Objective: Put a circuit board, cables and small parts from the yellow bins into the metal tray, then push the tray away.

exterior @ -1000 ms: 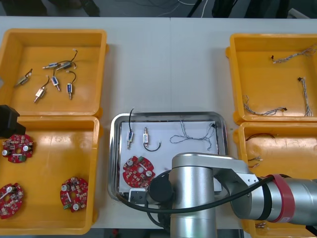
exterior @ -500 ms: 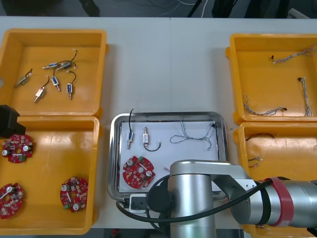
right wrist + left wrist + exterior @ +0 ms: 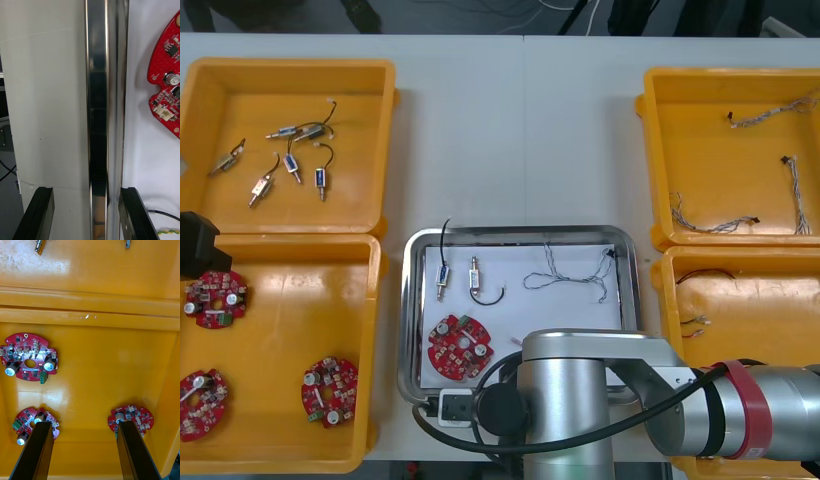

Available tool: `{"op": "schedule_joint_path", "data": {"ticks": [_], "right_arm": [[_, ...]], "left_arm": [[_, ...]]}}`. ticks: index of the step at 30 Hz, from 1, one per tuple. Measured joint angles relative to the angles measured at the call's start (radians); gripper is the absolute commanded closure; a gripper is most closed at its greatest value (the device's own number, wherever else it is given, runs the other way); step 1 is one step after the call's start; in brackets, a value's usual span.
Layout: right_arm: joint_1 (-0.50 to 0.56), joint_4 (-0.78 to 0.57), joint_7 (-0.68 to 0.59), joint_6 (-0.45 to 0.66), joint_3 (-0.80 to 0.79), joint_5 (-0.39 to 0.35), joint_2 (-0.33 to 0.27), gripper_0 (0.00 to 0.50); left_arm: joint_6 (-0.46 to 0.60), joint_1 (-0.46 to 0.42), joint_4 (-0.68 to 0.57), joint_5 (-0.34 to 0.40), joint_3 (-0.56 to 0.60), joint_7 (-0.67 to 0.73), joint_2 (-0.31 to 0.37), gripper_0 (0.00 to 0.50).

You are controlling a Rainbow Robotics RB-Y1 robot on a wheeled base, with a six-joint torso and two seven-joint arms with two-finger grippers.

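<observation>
A: R side status?
B: Right gripper is spread wide and holds nothing. It straddles the near rim of the metal tray. One finger is outside the tray over the table, the other inside over the white liner. Contact w/ rim: can't tell. In front view the right arm covers the tray's near edge.

A: Tray contents?
B: One circuit board in the tray's near-left part. Two small metal parts side by side toward its far-left. Blue-white cable toward its far-right. Yellow-green cable end is also inside the tray, just beside the inner finger.

A: L side?
B: Left gripper is spread too, nothing between the fingers. It hangs over the near bin left of tray, where three spare boards lie flat, apart from each other. Far bin left of tray has several loose parts. Far bin right of tray has thin cables.
</observation>
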Motion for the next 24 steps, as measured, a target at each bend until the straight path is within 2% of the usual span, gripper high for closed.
{"op": "schedule_joint_path", "data": {"ticks": [24], "right_arm": [[-0.001, 0.009, 0.0, 0.0, 0.005, 0.024, 0.0, 0.0]], "left_arm": [[0.0, 0.0, 0.0, 0.0, 0.0, 0.0, 0.0, 0.0]]}}
